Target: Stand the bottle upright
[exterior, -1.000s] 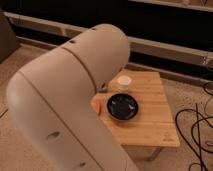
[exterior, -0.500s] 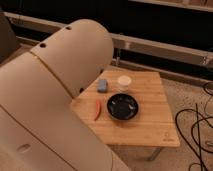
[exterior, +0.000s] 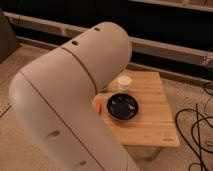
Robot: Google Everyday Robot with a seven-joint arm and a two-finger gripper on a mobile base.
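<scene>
bottle: not visible, likely hidden behind the arm (exterior: pixel 70 100), so its place is unknown | gripper: out of view, place and state cannot be told, so nothing can be placed relative to it | table (exterior: pixel 155 130): bowl (exterior: pixel 122 106), cup (exterior: pixel 123 82), red chili (exterior: pixel 97 104) | progress: no upright bottle shown; judged undone, grasp and standing remain

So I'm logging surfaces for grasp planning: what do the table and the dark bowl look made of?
Table: light wood, likely bamboo, with visible plank grain and a matte finish. Bowl: dark, smooth and slightly glossy, ceramic or plastic; can't tell. The gripper is out of view behind the arm.
</scene>
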